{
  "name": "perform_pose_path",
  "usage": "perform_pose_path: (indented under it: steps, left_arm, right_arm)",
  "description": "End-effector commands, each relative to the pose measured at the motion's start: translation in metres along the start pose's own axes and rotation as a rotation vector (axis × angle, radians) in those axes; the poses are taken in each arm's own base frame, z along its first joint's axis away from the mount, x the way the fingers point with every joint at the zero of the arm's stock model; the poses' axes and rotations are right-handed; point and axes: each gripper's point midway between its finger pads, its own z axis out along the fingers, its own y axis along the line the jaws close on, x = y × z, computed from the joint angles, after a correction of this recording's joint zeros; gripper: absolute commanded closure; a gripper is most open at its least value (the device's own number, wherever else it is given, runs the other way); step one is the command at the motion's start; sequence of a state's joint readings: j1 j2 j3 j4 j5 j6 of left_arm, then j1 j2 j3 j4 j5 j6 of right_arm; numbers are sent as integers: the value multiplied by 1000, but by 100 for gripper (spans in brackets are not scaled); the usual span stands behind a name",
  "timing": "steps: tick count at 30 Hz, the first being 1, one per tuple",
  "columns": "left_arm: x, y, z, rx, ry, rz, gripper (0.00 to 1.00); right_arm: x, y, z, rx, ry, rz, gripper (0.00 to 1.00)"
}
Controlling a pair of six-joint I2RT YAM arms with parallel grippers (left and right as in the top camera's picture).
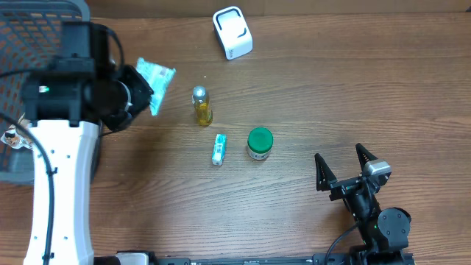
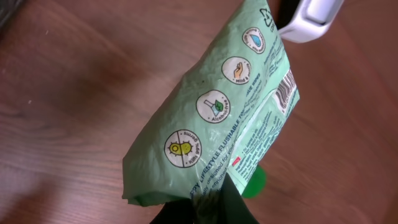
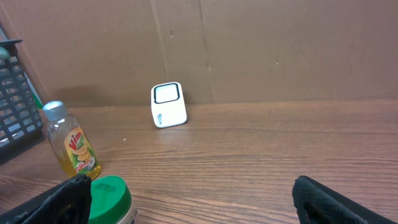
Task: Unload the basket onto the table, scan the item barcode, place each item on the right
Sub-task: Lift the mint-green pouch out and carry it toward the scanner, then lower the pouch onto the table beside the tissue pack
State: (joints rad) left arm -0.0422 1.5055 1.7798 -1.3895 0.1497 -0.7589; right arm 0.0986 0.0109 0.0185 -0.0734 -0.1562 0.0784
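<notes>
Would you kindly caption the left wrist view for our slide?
Left gripper holds a green packet, its barcode showing, white scanner beyond.

The table (image 1: 331, 96) in front of me is brown wood with the grain running left to right. At its far edge, a little left of centre, a white scanner (image 1: 232, 32) stands on its own, close to the cardboard wall behind. Near the middle, a small bottle of yellow liquid (image 1: 202, 107) with a silver cap stands upright. Just nearer than it and slightly right, a slim white and blue tube (image 1: 218, 149) lies flat, pointing near to far. Right of the tube, close but apart, a jar with a green lid (image 1: 260, 143) stands upright. A dark mesh basket (image 1: 33, 37) takes up the far-left corner.
</notes>
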Motion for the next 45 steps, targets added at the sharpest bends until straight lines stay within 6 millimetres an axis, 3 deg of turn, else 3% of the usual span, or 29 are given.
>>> perform_pose_path:
  steps: [1, 6, 12, 22, 32, 45]
  left_arm:
    - [8, 15, 26, -100, -12, -92, 96]
    - [24, 28, 64, -141, 35, -126, 96]
    - [59, 42, 103, -155, 159, -133, 96]
    - [95, 67, 140, -179, 266, -145, 96]
    - [105, 72, 173, -115, 264, -138, 96]
    - [115, 80, 197, -79, 245, -131, 96]
  right_arm:
    - [2, -2, 0, 9, -3, -1, 0]
    - [2, -2, 0, 9, -3, -1, 0]
    - [2, -2, 0, 9, -3, -1, 0]
    - [2, -2, 0, 9, -3, -1, 0]
    - [2, -2, 0, 10, -3, -1, 0]
    - [2, -2, 0, 9, -3, -1, 0]
